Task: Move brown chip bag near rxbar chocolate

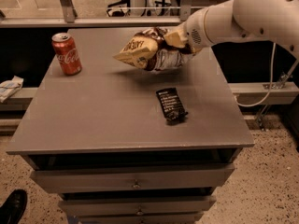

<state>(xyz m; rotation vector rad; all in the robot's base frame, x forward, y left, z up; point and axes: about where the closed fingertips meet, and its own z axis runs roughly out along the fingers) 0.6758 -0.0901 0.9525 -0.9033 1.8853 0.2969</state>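
Note:
The brown chip bag hangs in the air above the back middle of the grey table, tan end pointing left, silvery side below. My gripper is at the bag's right end, shut on it, with the white arm coming in from the upper right. The rxbar chocolate is a small flat black wrapper lying on the table right of centre, in front of and below the bag. The bag's shadow falls on the table behind the bar.
A red soda can stands upright at the table's back left. Drawers sit below the tabletop. A cable hangs at the right, a shoe is at the lower left floor, a white item lies on the left ledge.

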